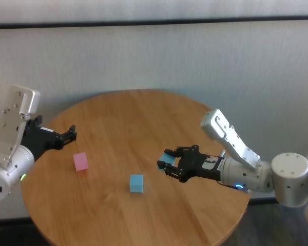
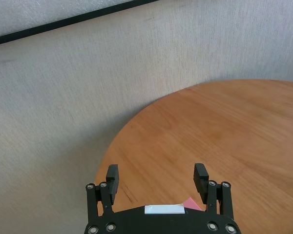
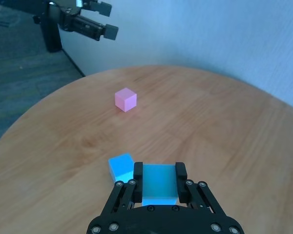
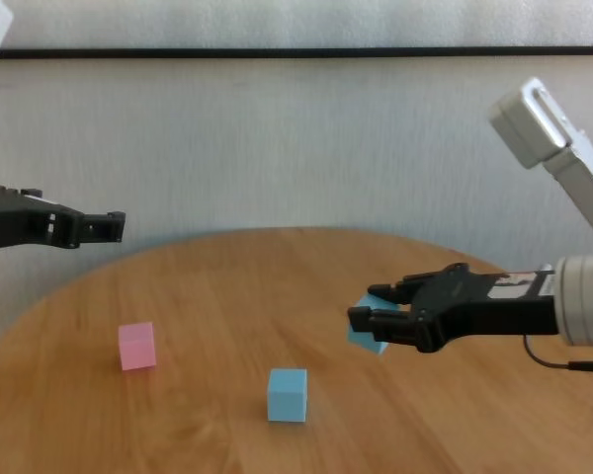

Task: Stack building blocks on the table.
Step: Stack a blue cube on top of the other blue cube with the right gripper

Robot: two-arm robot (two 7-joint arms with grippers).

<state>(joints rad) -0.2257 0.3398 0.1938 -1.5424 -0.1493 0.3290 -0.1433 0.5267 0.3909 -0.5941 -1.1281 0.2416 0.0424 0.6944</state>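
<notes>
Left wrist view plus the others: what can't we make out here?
- Pink block, left wrist view: mostly hidden behind the left pincer.
- Held blue block, head view: largely covered by the right pincer.
- Table, chest view: near edge cut off by the frame.

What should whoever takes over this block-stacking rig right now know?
Right gripper: shut on a light blue block, held above the table.
Left gripper: open and empty, hovering at the table's left edge, beyond the pink block.
Second light blue block: alone on the table near the middle, left of the held one.
Done: one block picked up.
Left: nothing is stacked yet; place the held block on another, then add the third.
</notes>
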